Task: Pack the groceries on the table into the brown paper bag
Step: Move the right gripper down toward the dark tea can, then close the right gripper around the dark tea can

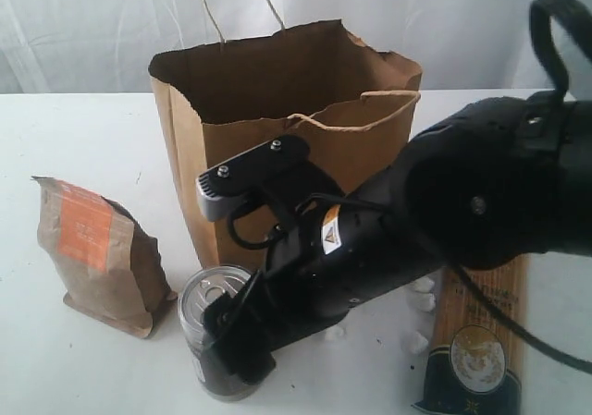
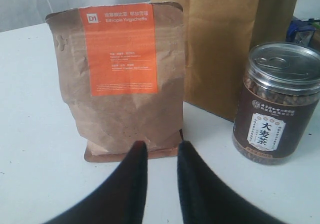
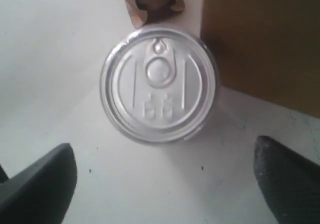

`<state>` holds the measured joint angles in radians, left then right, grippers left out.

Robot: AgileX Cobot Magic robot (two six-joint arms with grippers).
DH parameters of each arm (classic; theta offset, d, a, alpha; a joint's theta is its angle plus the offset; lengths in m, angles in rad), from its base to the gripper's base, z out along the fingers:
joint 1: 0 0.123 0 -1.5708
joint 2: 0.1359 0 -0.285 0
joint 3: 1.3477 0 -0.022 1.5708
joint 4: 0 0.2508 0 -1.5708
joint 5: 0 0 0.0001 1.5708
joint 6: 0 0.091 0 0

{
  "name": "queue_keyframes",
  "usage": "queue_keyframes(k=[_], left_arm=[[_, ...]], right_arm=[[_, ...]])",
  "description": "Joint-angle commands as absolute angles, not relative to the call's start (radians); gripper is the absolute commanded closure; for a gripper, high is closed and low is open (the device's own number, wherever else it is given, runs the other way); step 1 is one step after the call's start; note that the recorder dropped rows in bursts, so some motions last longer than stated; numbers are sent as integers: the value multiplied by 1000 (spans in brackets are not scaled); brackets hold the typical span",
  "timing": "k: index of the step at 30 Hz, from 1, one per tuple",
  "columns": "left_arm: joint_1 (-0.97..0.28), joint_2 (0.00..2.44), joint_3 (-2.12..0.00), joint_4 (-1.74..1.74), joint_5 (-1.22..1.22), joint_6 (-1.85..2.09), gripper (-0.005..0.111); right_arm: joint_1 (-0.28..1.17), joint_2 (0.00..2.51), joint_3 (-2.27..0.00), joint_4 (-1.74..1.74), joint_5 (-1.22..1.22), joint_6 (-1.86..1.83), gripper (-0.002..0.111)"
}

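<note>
Right gripper point(image 3: 162, 151) hangs wide open above the can point(image 3: 159, 83), beside the bag point(image 1: 361, 156). Left gripper point(image 2: 159, 149), narrowly parted and empty, faces the pouch point(image 2: 120, 84) on the table point(image 1: 74, 369).

Pouch point(image 1: 97, 253) left of can point(image 1: 211, 293), both before paper bag point(image 1: 277, 91); spaghetti pack point(image 1: 476, 341) to the right

The bag point(image 1: 277, 138) stands upright, mouth open, at the back of the worktop point(image 1: 83, 378). Left of it the pouch point(image 1: 97, 258) is upright, orange label showing. The can point(image 1: 211, 290) is upright in front, lid sealed. The spaghetti pack point(image 1: 481, 341) lies flat on the right.
</note>
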<state>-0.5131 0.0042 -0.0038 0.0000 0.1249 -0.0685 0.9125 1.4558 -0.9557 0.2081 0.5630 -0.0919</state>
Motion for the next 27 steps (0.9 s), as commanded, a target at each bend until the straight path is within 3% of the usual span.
queue_keyframes(k=[1,27], left_arm=[[-511,0,0,6,127,-71,78],[-511,0,0,6,127,-69,78]], right_arm=[[936,1488,-960,214,443,-102,18],[936,1704,-1039,148,406,-102,18]])
